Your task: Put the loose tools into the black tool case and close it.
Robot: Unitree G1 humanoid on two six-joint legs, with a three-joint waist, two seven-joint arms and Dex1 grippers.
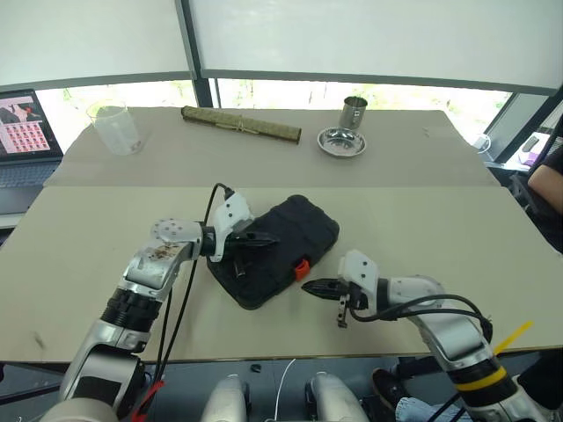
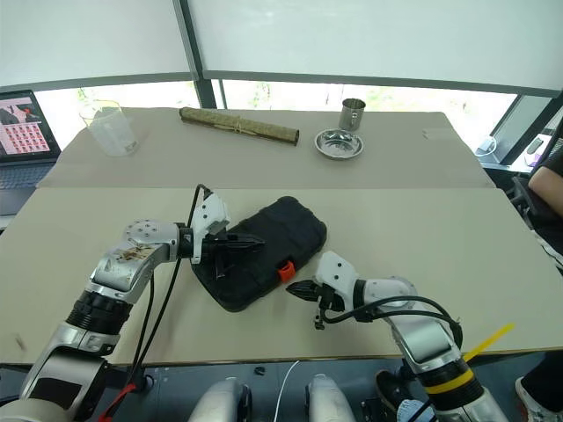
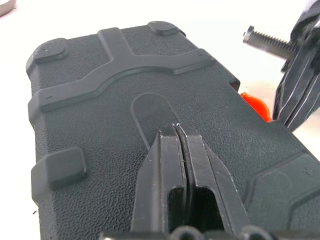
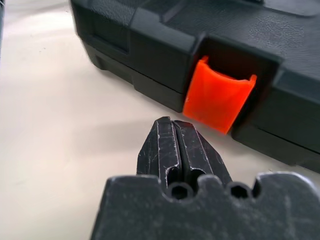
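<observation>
Black tool case (image 1: 280,249) lies flat and closed on the counter (image 1: 422,220), near its front edge, turned at an angle. Orange latch (image 4: 218,95) sits in a notch on the case's near side and sticks out a little from the case wall, not flush. Left gripper (image 3: 176,131) rests on the case's textured lid, fingers pressed together, nothing between them. Right gripper (image 4: 171,125) sits low over the counter just in front of the latch, tips pointing at it with a small gap, not touching; its fingers are also closed, holding nothing. Well behind the case, near the counter's far edge: rolled bamboo mat (image 1: 240,124), metal cup (image 1: 354,112) with a small metal dish (image 1: 341,141) just in front of it, and a clear plastic pitcher (image 1: 115,129) off to the case's far left. Laptop (image 1: 26,132) beyond that corner.
</observation>
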